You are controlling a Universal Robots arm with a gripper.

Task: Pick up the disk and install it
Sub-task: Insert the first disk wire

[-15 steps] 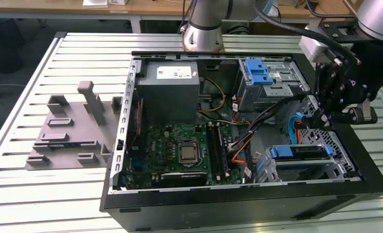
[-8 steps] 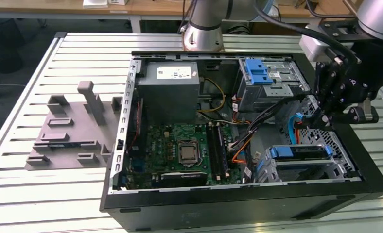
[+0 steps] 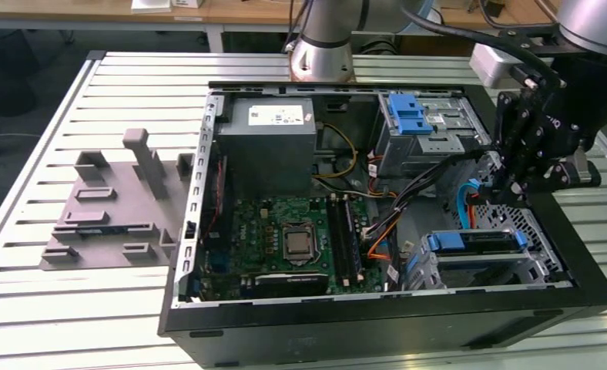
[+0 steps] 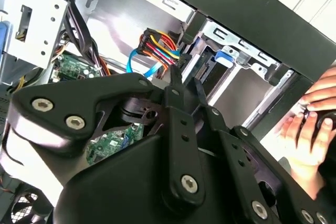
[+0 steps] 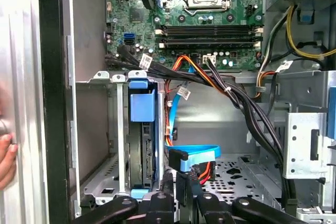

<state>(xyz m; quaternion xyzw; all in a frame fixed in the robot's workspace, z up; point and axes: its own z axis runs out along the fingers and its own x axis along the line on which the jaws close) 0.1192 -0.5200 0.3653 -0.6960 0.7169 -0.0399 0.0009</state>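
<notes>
the disk (image 5: 143,145), a flat grey metal hard drive with blue plastic rails, sits on edge in the silver drive cage (image 3: 534,266) of the open black computer case (image 3: 386,324). the jaws (image 5: 181,182) are part open, near a blue cable connector (image 5: 181,159) just beside the disk. judgement: seat it squarely, clear of the black cables (image 5: 247,103). the arm hangs nearly vertical over the cage; a person's hand (image 4: 310,124) rests outside the case.
</notes>
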